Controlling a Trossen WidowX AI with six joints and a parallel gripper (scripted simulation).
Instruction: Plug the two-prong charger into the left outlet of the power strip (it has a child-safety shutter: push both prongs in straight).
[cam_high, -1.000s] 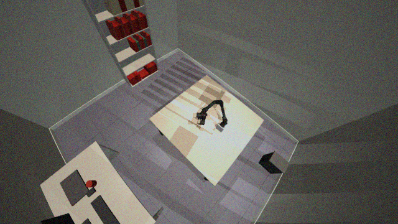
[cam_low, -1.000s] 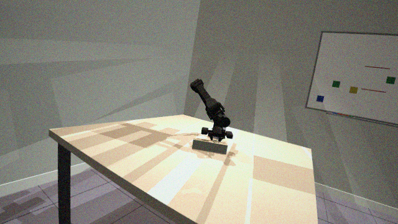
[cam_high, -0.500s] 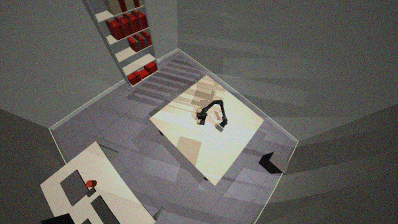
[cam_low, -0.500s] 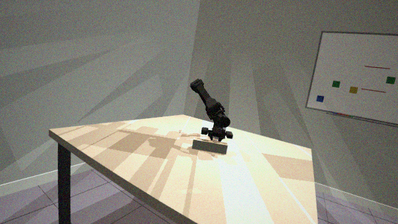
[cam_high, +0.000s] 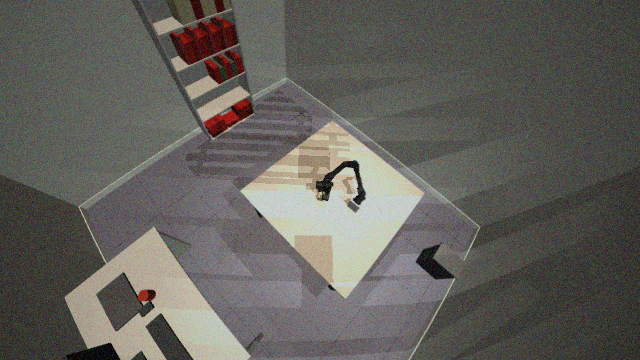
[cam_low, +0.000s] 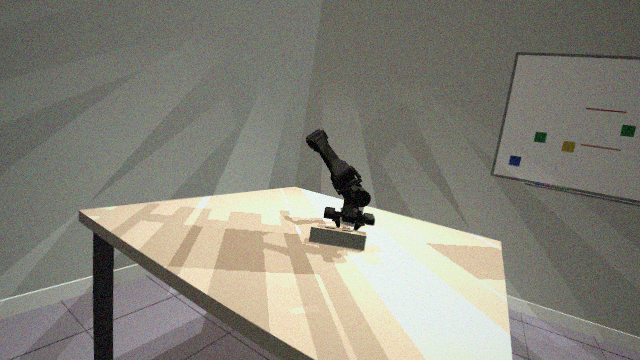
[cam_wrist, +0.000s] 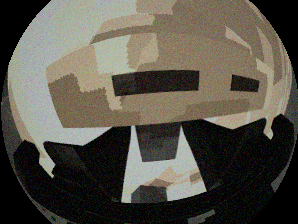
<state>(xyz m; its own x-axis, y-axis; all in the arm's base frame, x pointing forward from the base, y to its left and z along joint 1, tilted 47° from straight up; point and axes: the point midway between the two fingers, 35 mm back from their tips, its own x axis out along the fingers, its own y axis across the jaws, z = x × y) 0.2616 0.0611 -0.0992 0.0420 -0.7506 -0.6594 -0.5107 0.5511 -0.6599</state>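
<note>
The gripper (cam_low: 350, 225) is seen poised directly over the power strip (cam_low: 336, 238), its fingers spread partway apart with a dark block held between them. In the wrist view a dark block, taken to be the charger (cam_wrist: 158, 143), is seen between the two fingers, just below the strip's long dark slot; whether its prongs are seated in the outlet cannot be told. The power strip is shown as a low grey bar lying flat on the table (cam_low: 225, 270), near the table's middle in the exterior view. The arm (cam_low: 340, 170) is angled up and to the left from the gripper. Beyond the table, a whiteboard (cam_low: 570, 125) is hung on the right wall, and a bookshelf (cam_high: 210, 65) with red books is seen from above, far from the table.
</note>
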